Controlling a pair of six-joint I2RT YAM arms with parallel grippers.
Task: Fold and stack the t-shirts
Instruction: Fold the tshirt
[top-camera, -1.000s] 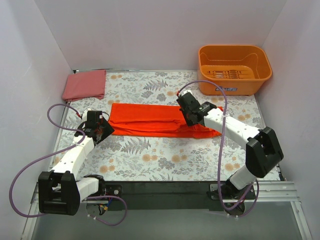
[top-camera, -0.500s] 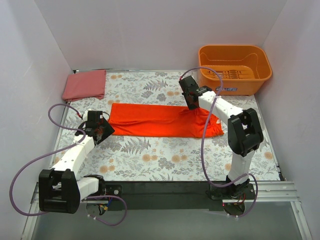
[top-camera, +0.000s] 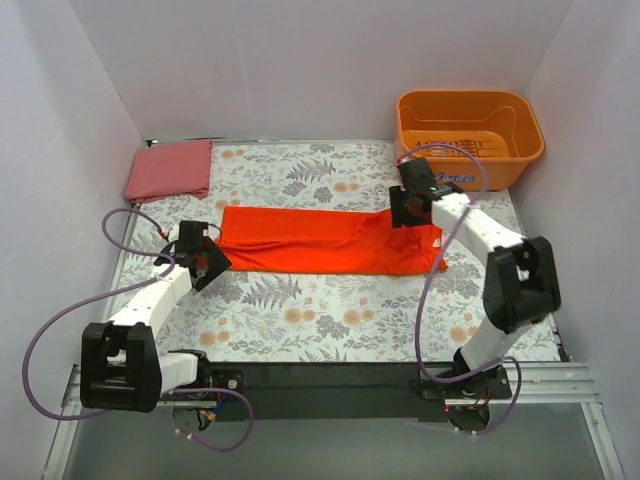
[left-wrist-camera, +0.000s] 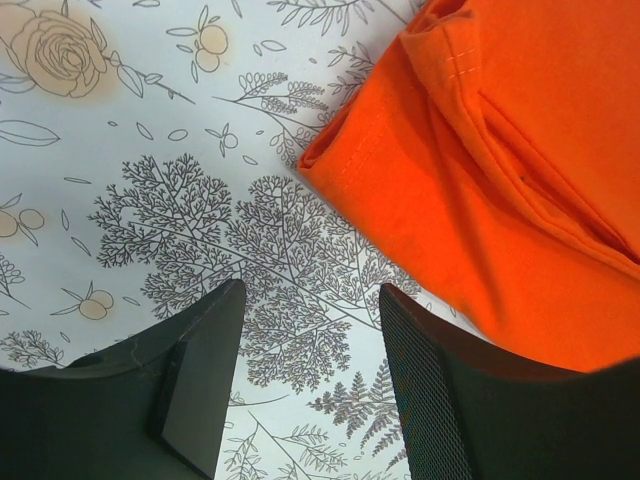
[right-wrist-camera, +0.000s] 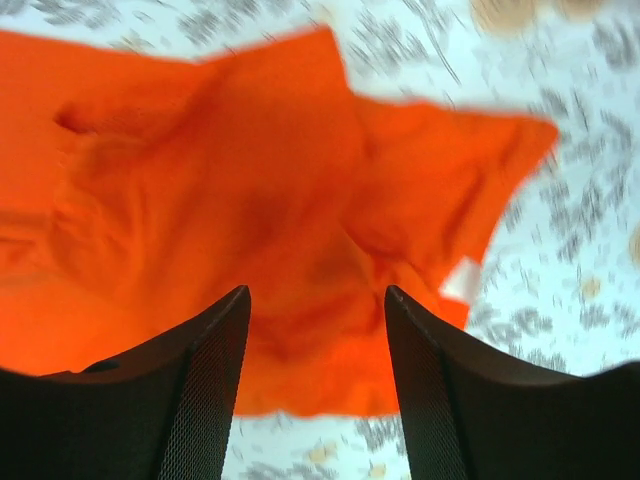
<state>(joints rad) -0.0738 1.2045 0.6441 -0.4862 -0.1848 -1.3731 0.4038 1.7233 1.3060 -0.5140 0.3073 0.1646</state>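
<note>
White walls (top-camera: 300, 60) on three sides; table (top-camera: 300, 310) covered in a floral print.

Orange-red shirt (top-camera: 310, 240): lies flat as a long strip across the middle of the table, running left to right. The right end is rumpled, with a loose sleeve spread toward the right edge.

Pinkish-red shirt (top-camera: 170, 170): folded rectangle in the far left corner, well apart from the orange-red one.

Orange plastic tub (top-camera: 500, 172): far right corner, upright.

Left gripper (top-camera: 205, 257): low over the table just beside the strip's left end. In the wrist view its fingers (left-wrist-camera: 200, 380) stand apart with only the printed surface between them; the shirt's hemmed corner (left-wrist-camera: 400, 130) lies just beyond the tips, not touched. Released, holding nothing.

Right gripper (top-camera: 405, 207): over the strip's right end, near its far edge. The wrist view is blurred, but the fingers (right-wrist-camera: 200, 400) are clearly spread, with rumpled orange cloth (right-wrist-camera: 250, 200) below the gap and nothing pinched. Released.

Purple cables (top-camera: 60, 320) loop from both arms.
</note>
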